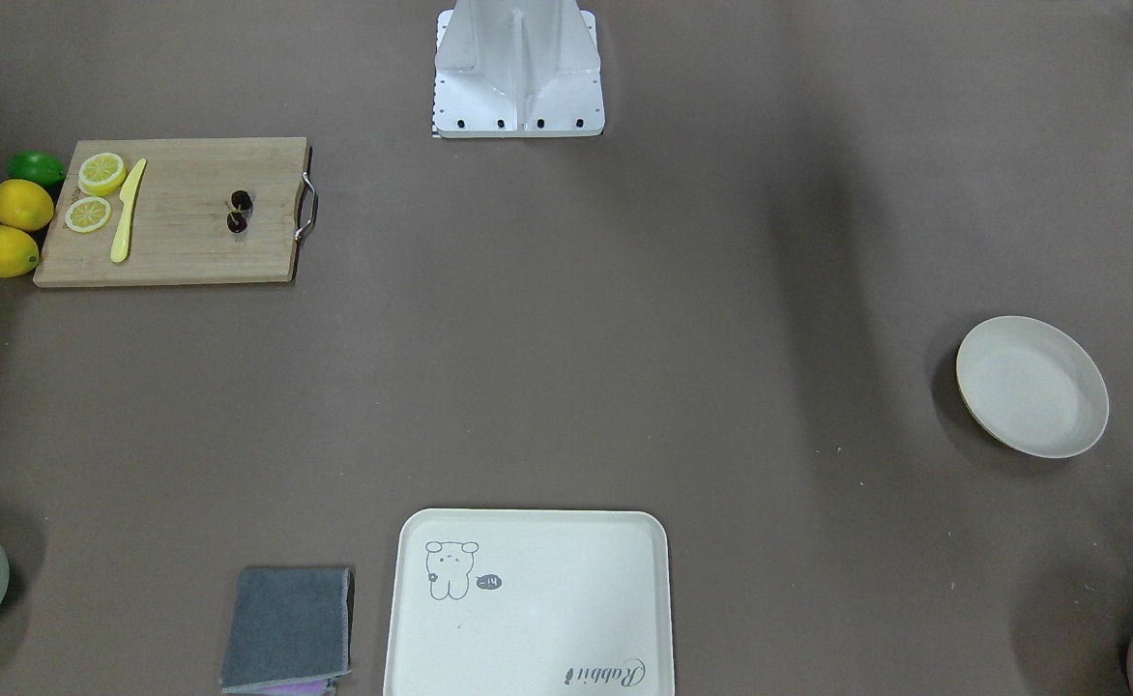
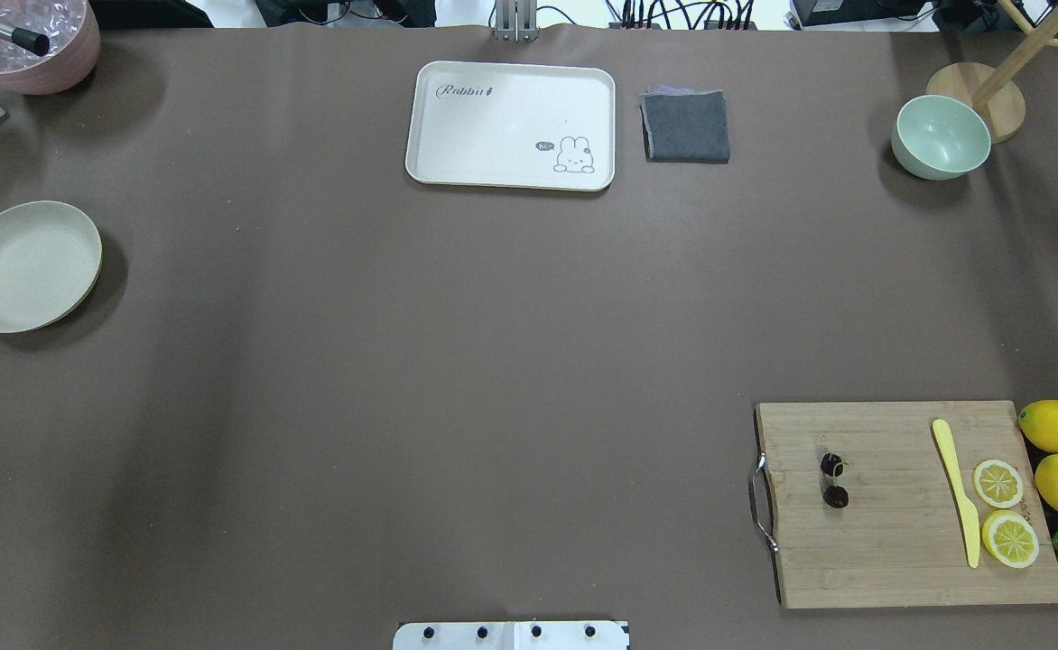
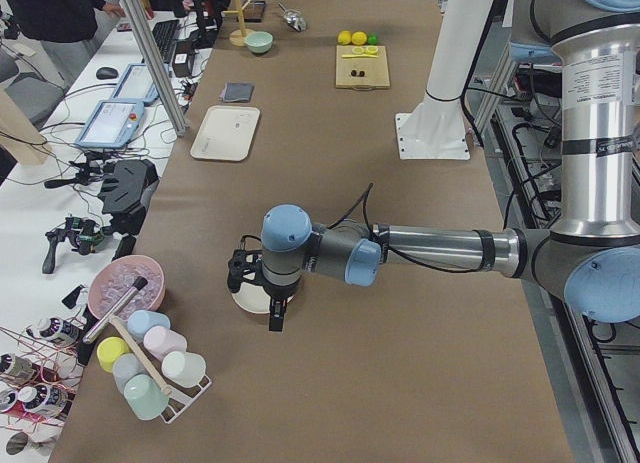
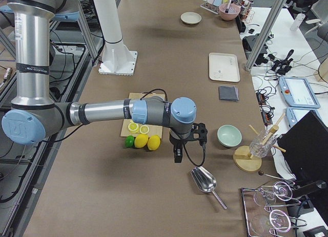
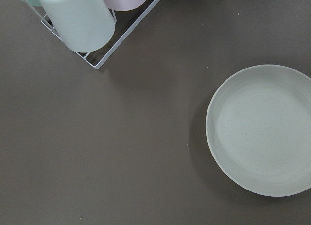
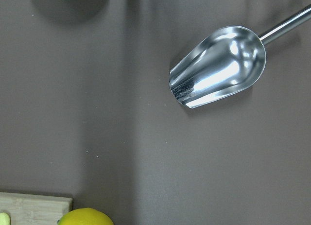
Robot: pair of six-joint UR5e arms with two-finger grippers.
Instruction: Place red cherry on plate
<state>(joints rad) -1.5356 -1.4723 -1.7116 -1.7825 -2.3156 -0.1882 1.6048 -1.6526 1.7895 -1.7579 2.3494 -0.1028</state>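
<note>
nothing of the task is done yet, as far as one can judge. the red cherry [image 2: 834,481], a dark pair joined by a thin stem, lies on the wooden cutting board [image 2: 899,551] near its metal handle, on the robot's right side of the tabletop [image 2: 457,379]. the plate [image 2: 26,265] stands at the far left side, well apart from the cherry, with nothing in it. the left gripper [image 3: 274,315] hangs above the tabletop just beside the plate. the right gripper [image 4: 177,156] hangs past the lemon end of the board, near a metal scoop [image 4: 204,180]. both show only in the side views, so i cannot tell how far their jaws are open; the cherry lies on the board, so neither has hold of it. what is left is the whole job: to reach the cherry, take it up, carry it across the tabletop and set it down inside the plate's rim. as for writing, the cream tray [image 2: 511,90] carries the word "Rabbit" in script in one corner. a tiny speech bubble beside its rabbit drawing looks like "hi", though it is small. the print on the arm tubes is too small to read.
</note>
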